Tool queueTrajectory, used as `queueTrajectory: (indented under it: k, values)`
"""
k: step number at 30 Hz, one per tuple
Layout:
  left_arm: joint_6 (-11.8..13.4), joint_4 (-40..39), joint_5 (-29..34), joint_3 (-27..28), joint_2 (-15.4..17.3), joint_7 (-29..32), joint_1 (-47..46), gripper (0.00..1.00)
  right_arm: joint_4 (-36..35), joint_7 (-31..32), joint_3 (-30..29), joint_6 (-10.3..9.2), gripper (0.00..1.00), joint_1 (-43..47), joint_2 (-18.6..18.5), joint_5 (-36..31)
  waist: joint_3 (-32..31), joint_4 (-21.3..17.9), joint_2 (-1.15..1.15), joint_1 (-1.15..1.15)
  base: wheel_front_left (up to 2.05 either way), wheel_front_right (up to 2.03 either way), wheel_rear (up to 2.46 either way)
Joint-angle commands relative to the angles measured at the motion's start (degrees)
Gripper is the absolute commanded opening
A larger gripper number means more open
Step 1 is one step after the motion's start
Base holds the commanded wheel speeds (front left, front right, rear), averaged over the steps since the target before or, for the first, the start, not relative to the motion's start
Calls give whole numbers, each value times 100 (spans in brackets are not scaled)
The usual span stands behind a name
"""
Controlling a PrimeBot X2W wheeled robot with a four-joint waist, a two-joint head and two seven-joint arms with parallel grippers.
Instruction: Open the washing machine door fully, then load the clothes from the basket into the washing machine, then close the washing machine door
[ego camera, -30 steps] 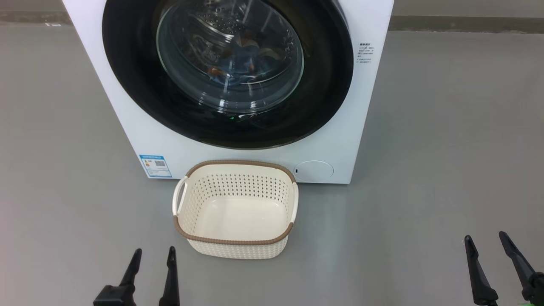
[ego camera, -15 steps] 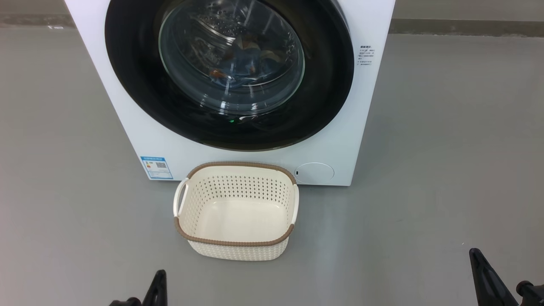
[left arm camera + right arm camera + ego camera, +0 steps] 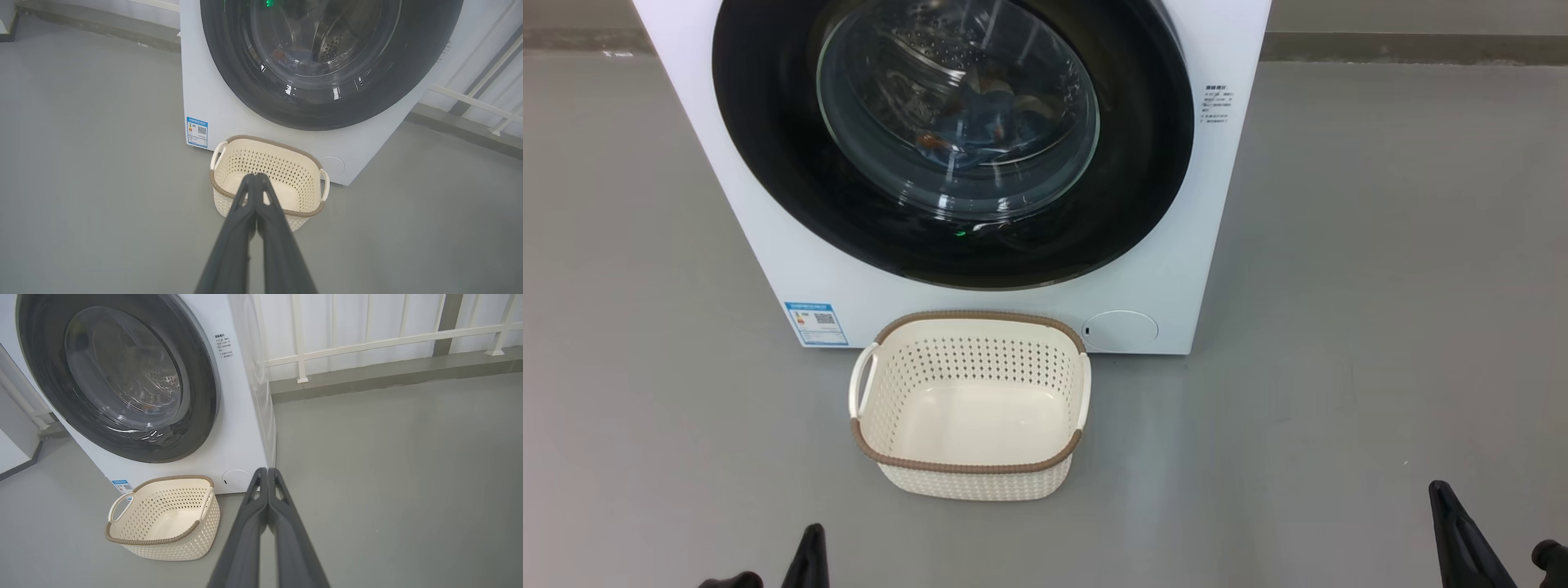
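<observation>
Our left gripper and right gripper each press their fingers together. Light blue clothes lie behind the closed glossy black round door of the white washing machine (cream perforated plastic basket just before it).

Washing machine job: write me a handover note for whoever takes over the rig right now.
Left gripper: shut, empty, pointing toward the basket.
Right gripper: shut, empty, to the right of the basket.
Basket: empty, on the floor just in front of the washing machine.
Clothes: inside the drum, seen through the glass.
Washing machine door: looks closed.
Done: loading and closing, by the look of it.
Left: nothing apparent; perhaps check the door is latched.
</observation>
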Motion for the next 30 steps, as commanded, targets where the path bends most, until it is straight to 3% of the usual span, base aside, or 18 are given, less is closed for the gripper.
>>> queueTrajectory:
  k: [1,30]
  values:
    - [-46,-120,-180,100,49,31,-229,0,-105,49,23,-6,0,-192,-42,202,3,-9,0,-1,0,0,0]
    - [-228,-110,-1979,420,83,490,-437,0,93,520,93,-15,0,-520,72,2073,43,-148,0,-1,0,0,0]
